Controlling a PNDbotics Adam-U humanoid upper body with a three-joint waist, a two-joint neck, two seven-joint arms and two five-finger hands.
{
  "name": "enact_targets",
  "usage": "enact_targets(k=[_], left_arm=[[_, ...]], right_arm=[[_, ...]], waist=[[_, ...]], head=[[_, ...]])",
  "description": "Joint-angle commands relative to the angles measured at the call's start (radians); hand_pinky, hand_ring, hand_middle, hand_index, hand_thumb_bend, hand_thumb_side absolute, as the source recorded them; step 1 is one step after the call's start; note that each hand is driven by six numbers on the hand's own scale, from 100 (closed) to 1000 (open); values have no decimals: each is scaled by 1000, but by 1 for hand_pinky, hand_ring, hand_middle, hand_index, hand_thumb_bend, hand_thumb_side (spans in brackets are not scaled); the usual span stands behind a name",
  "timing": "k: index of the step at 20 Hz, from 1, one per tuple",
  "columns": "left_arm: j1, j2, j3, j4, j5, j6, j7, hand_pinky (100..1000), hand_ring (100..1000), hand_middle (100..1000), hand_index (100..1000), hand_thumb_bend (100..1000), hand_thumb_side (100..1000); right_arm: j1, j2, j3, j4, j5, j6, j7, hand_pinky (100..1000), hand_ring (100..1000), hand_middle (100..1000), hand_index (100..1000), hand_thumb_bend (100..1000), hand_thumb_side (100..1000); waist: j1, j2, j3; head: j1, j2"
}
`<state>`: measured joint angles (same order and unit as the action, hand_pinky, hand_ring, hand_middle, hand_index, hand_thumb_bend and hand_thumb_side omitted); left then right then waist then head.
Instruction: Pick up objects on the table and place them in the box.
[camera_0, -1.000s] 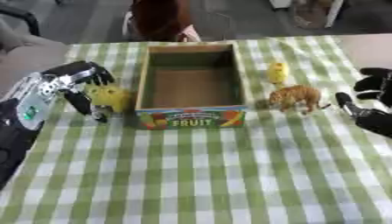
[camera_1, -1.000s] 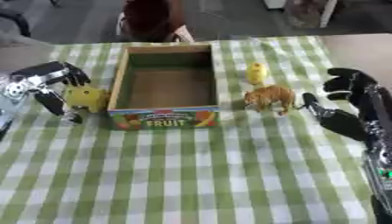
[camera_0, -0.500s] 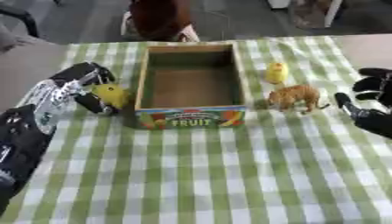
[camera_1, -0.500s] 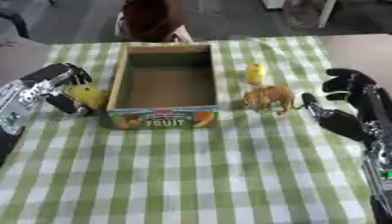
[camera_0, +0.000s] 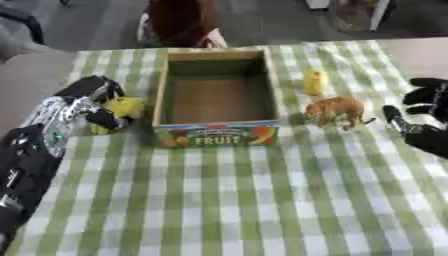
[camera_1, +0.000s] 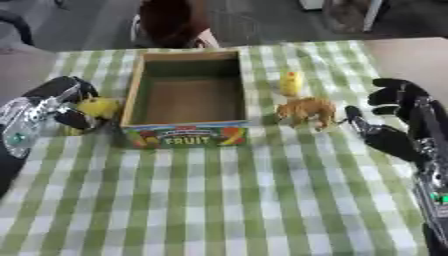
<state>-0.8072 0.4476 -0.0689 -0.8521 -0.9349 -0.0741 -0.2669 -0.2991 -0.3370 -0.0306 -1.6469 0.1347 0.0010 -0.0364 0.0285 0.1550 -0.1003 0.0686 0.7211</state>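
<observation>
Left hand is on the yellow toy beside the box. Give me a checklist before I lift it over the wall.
1. Left hand curled round the yellow toy: ok.
2. Toy clear of the tablecloth: cannot tell.
3. Box upright, open side up: ok.
4. Box floor free for the toy: ok, nothing inside.
5. Right hand out of the path: ok, open, right of the orange animal.
6. Small yellow figure away from the path: ok, it stands on the box's right.
</observation>
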Motion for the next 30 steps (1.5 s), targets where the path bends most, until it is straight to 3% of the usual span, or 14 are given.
enact_targets(k=[1,7,15,23,24,25,29,30], left_arm=[[-24,30,15,-55,39,13,10,624,469,387,610,359,210],[-52,36,15,-179,129,35,70,613,461,378,597,358,215],[-123,-18,-57,-301,200,16,67,620,471,389,602,383,216],[-155,-174,-123,-223,116,-31,17,634,522,461,645,424,215],[-153,-188,-126,-206,102,-37,13,637,531,473,648,507,182],[-149,-201,-131,-188,88,-44,7,640,537,481,652,433,215],[-131,-228,-136,-137,29,-63,-8,659,580,530,686,475,218],[-126,-231,-134,-129,19,-61,-10,670,603,558,705,523,203]], right_arm=[[-10,-11,-7,-10,-4,-1,-4,647,668,573,766,374,100],[-10,-11,-5,-9,-4,-1,-4,646,668,573,765,371,100],[-13,-5,7,-10,-5,-3,7,646,668,573,764,373,100],[-25,9,24,-11,-7,-7,26,646,667,573,762,377,100],[-26,10,25,-11,-7,-8,27,646,667,573,762,377,100],[-27,12,25,-11,-8,-8,29,646,667,573,762,378,100],[-27,13,25,-10,-8,-8,30,646,667,573,761,380,100],[-26,12,25,-10,-8,-8,30,646,667,573,761,380,100]], waist=[[-1,-17,0],[0,-21,-3],[-1,-26,-18],[-10,-20,-53],[-11,-19,-56],[-11,-19,-59],[-11,-18,-63],[-11,-18,-62]], head=[[0,4],[3,2],[19,1],[45,-5],[47,-6],[48,-8],[47,-12],[46,-12]])
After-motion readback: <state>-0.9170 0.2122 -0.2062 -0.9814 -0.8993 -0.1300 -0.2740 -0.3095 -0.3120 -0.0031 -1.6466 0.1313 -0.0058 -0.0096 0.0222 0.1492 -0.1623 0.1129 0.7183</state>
